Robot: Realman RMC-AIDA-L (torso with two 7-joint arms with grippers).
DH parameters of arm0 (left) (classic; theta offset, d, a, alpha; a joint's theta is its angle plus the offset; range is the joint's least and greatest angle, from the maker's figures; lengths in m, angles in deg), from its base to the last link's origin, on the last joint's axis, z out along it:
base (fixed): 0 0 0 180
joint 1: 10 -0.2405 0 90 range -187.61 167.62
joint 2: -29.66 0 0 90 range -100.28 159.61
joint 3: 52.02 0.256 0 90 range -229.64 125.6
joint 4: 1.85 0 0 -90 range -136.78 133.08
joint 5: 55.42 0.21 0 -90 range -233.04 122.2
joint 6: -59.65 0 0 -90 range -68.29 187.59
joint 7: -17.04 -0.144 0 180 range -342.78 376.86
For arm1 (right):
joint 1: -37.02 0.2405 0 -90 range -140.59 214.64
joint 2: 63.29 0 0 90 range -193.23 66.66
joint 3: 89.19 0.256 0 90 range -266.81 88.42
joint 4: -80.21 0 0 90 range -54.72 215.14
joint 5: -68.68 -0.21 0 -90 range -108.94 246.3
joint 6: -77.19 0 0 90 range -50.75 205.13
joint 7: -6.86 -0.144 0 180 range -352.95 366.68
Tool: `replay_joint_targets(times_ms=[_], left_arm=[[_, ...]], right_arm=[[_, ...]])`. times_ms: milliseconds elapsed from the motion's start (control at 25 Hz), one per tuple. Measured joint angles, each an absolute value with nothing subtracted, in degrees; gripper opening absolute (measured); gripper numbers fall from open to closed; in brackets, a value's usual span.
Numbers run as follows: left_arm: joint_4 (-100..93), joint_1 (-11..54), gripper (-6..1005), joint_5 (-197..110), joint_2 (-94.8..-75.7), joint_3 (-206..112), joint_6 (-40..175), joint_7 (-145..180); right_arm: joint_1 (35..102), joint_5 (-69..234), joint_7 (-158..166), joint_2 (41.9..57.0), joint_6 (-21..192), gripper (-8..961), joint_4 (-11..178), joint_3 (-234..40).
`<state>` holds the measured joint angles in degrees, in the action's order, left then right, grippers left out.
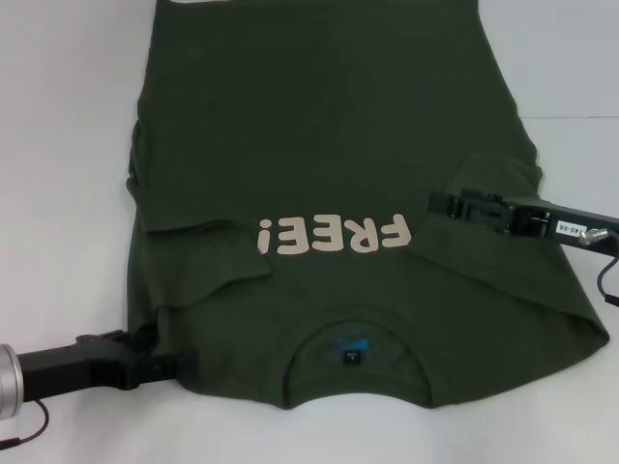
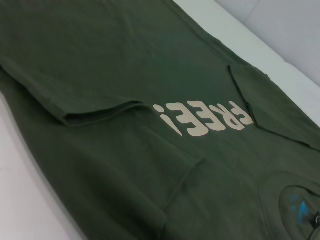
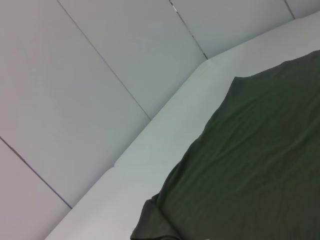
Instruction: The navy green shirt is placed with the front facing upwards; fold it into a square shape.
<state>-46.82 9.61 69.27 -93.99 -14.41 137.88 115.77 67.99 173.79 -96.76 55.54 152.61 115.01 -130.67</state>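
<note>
Tabletop [image 1: 58, 145], white and flat, showed only around the edges of my head view, and the large dark olive-green cotton T-shirt [image 1: 319, 126] lay spread across its middle, front up, collar toward the near edge and hem running off toward the far edge. Both short sleeves were folded inward onto the chest: the left one [image 1: 198, 256] lay as a flap ending beside the end of the lettering, the right one [image 1: 484, 184] reached in from the right side. Between them I read the cream "FREE!" lettering [image 1: 334, 235], upside down from my head camera. Nearer me, inside the round collar, sat the small blue label [image 1: 350, 345].

My left gripper [image 1: 164, 360] was low at the near left corner of the shirt, at the shoulder edge beside the collar; its jaws looked clenched on that edge of cloth, though the dark fingers blended into the fabric. My right gripper [image 1: 440, 203] hung over the folded right sleeve, just beside the first letter of the print; I could not tell whether its jaws were parted or closed.
</note>
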Motion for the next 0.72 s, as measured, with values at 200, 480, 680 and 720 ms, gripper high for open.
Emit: replay_joint_targets(times_ms=[200, 480, 680, 720], left_arm=[[-47.37, 9.65, 842, 69.27, -93.99, -14.96, 139.51, 115.81], [-47.61, 9.69, 839, 69.33, -93.91, -15.15, 140.12, 115.83], [-48.3, 9.69, 836, 69.38, -93.91, -15.05, 140.22, 115.86], [-48.56, 9.69, 836, 69.63, -93.9, -14.95, 140.37, 115.9]], right_arm=[[67.62, 173.79, -96.76, 55.54, 152.66, 906, 115.01, -130.63], [67.52, 173.79, -96.76, 55.54, 152.6, 906, 115.01, -130.58], [67.52, 173.79, -96.76, 55.54, 152.59, 905, 115.01, -130.58], [67.52, 173.79, -96.76, 55.54, 152.59, 905, 115.01, -130.58]])
